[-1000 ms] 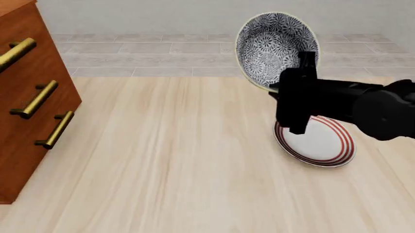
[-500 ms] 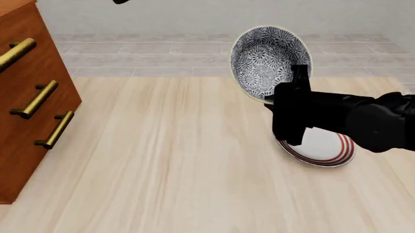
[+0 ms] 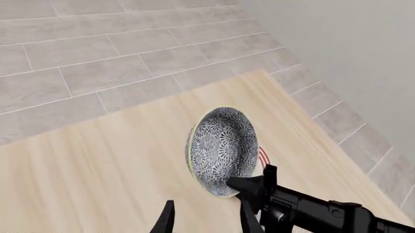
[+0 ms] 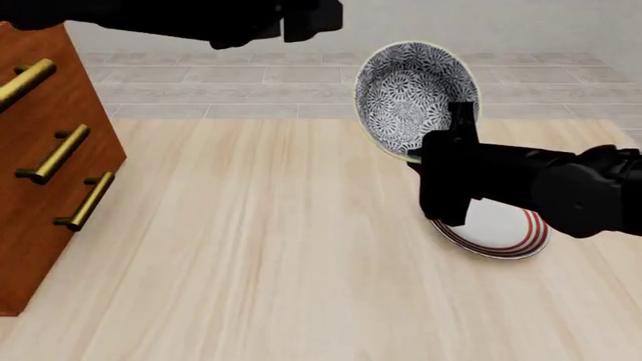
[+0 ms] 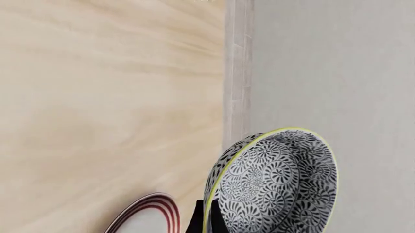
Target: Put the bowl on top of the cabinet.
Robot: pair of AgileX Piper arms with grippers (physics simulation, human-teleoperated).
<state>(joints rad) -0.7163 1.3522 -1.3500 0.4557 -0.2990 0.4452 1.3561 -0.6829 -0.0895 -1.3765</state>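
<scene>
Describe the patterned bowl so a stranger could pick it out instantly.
Start at the pale wooden table and find the right gripper over its right side. Held tilted by its rim there is the deep white bowl with dense dark floral pattern, unlike the flat red-ringed white plate lying below.

Floral bowl (image 4: 413,94) tilted on edge, lifted above table; reddish-brown cabinet (image 4: 45,162) far left.

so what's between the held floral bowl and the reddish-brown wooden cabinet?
Front view: only bare pale wood table between the floral bowl and reddish-brown cabinet; left arm passes overhead.
</scene>
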